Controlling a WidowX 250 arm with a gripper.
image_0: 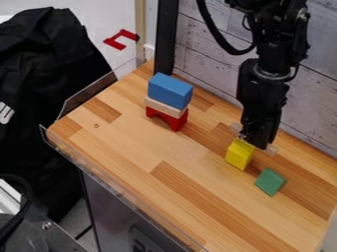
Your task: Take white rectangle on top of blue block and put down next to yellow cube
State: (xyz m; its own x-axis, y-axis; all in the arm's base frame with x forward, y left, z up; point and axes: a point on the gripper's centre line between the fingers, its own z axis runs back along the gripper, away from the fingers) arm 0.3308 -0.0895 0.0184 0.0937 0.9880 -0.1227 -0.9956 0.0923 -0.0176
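The black gripper (258,141) hangs low at the right side of the table, just behind the yellow block (239,155). Both ends of a pale, whitish rectangle (272,149) stick out to either side of the gripper, which hides its middle. This rectangle is held in the gripper, just behind the yellow block; whether it touches that block or the tabletop is hidden. On the left, the blue block (170,90) has nothing on top and rests on another pale slab (166,107), which sits on a red arch (167,119).
A green block (270,181) is in front and to the right of the yellow one. The wooden table (125,147) has a clear raised guard (89,95) along its left edge. A whitish plank wall (211,59) stands behind.
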